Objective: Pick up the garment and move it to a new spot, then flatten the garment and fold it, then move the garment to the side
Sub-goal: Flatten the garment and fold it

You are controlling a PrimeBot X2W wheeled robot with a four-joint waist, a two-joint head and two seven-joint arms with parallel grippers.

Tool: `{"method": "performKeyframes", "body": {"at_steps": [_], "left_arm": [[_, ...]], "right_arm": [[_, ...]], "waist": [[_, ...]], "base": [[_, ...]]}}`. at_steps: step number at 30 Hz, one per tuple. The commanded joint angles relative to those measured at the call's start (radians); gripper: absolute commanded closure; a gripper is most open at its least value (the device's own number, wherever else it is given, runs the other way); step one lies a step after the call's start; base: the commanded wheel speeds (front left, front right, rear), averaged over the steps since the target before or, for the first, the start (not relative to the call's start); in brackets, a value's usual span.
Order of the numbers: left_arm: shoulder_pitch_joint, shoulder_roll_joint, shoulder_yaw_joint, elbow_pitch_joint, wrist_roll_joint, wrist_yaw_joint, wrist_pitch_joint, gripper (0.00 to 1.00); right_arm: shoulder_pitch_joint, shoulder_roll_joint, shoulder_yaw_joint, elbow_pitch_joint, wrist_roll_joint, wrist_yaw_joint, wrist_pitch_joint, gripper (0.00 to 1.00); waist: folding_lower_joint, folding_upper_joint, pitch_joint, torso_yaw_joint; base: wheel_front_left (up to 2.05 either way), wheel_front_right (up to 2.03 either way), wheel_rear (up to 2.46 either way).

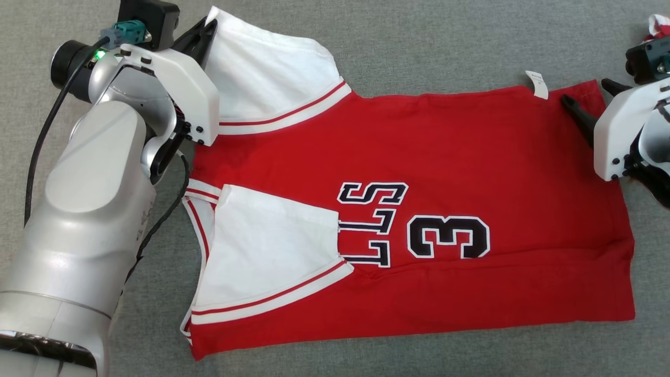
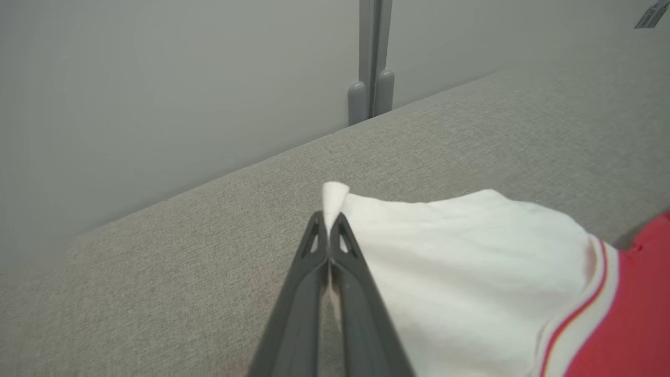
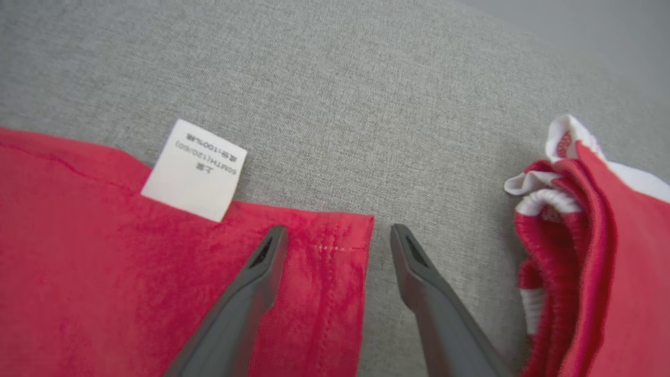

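Left gripper [image 2: 328,220] pinches the sleeve tip [image 2: 335,192], right gripper [image 3: 338,230] hangs spread over the hem corner [image 3: 340,262]; we rate the jersey [image 1: 471,146] (flat on the grey mat [image 1: 419,42]) light, limp: grip seams.

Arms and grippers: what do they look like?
Left arm: rounded silver-grey shell, white wrist housing, green light, teal connector, black cable. Left gripper and right gripper: long dark grey tapered fingers with triangular cut-outs near the tips. Right wrist housing is white too.
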Motion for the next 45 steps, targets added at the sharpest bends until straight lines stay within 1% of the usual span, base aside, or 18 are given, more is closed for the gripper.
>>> {"method": "performKeyframes", "body": {"at_steps": [1,2,3,4,5,6,8,9,14,15,16,19,23,29,32,37,40,45], "left_arm": [[0.006,0.009,0.004,-0.008,-0.003,0.006,0.002,1.0],[0.008,0.012,0.005,-0.014,-0.005,0.008,0.001,1.0],[0.011,0.014,0.005,-0.02,-0.007,0.009,0.002,1.0],[0.015,0.015,0.005,-0.024,-0.009,0.01,0.004,1.0],[0.019,0.018,0.006,-0.029,-0.011,0.013,0.005,1.0],[0.023,0.021,0.006,-0.034,-0.011,0.014,0.006,1.0],[0.028,0.026,0.008,-0.044,-0.017,0.018,0.006,1.0],[0.03,0.029,0.01,-0.05,-0.021,0.018,0.006,1.0],[0.055,0.047,0.022,-0.081,-0.034,0.026,-0.011,1.0],[0.055,0.047,0.022,-0.081,-0.034,0.026,-0.011,1.0],[0.071,0.053,0.029,-0.099,-0.041,0.03,-0.02,1.0],[0.092,0.059,0.034,-0.12,-0.049,0.033,-0.03,1.0],[0.142,0.072,0.044,-0.182,-0.062,0.039,-0.059,1.0],[0.268,0.108,0.058,-0.308,-0.075,0.065,-0.097,1.0],[0.35,0.129,0.066,-0.388,-0.083,0.087,-0.108,1.0],[0.505,0.156,0.08,-0.537,-0.097,0.134,-0.119,1.0],[0.64,0.162,0.085,-0.654,-0.11,0.177,-0.124,1.0],[0.799,0.156,0.08,-0.762,-0.13,0.225,-0.124,1.0]], "right_arm": [[-0.005,-0.005,0.012,0.013,0.018,0.0,0.007,0.0],[-0.009,-0.007,0.022,0.017,0.034,0.0,0.006,0.0],[-0.014,-0.01,0.031,0.023,0.048,0.0,0.003,0.11],[-0.019,-0.012,0.041,0.029,0.059,0.0,-0.001,0.29],[-0.022,-0.015,0.05,0.035,0.068,0.0,-0.006,0.51],[-0.025,-0.017,0.059,0.043,0.079,0.0,-0.011,0.6],[-0.033,-0.021,0.078,0.053,0.097,0.0,-0.021,0.93],[-0.035,-0.022,0.087,0.056,0.106,0.0,-0.027,1.0],[-0.046,-0.025,0.109,0.079,0.14,0.0,-0.098,1.0],[-0.046,-0.025,0.109,0.079,0.14,0.0,-0.098,1.0],[-0.044,-0.024,0.11,0.083,0.158,0.0,-0.133,1.0],[-0.029,-0.028,0.115,0.08,0.178,0.0,-0.166,1.0],[0.006,-0.049,0.139,0.047,0.213,0.0,-0.227,1.0],[0.079,-0.091,0.153,-0.018,0.266,0.0,-0.32,1.0],[0.123,-0.118,0.165,-0.058,0.271,0.0,-0.353,1.0],[0.216,-0.152,0.147,-0.128,0.295,0.0,-0.406,1.0],[0.315,-0.172,0.11,-0.182,0.302,0.0,-0.44,1.0],[0.459,-0.177,0.047,-0.242,0.29,0.0,-0.469,1.0]], "waist": [[0.0,0.0,0.002,0.003],[0.0,0.0,0.004,0.004],[0.0,0.0,0.005,0.006],[0.0,0.0,0.005,0.007],[0.0,0.0,0.005,0.008],[0.0,0.0,0.005,0.008],[0.0,0.0,0.003,0.007],[0.0,0.0,0.002,0.006],[0.0,0.0,-0.012,-0.002],[0.0,0.0,-0.012,-0.002],[0.0,0.0,-0.022,-0.005],[0.0,0.0,-0.035,-0.006],[0.0,0.0,-0.063,-0.01],[0.0,0.0,-0.113,-0.019],[0.0,0.0,-0.144,-0.022],[0.0,0.0,-0.193,-0.023],[0.0,0.0,-0.225,-0.017],[0.0,0.0,-0.249,-0.009]], "base": [[0.0,0.0,0.0],[0.0,0.0,0.0],[0.0,0.0,0.0],[0.0,0.0,0.0],[0.0,0.0,0.0],[0.0,0.0,0.0],[0.0,0.0,0.0],[0.0,0.0,0.0],[0.0,0.0,0.0],[0.0,0.0,0.0],[0.0,0.0,0.0],[0.0,0.0,0.0],[0.0,0.0,0.0],[0.0,0.0,0.0],[0.0,0.0,0.0],[0.0,0.0,0.0],[0.0,0.0,0.0],[0.0,0.0,0.0]]}}
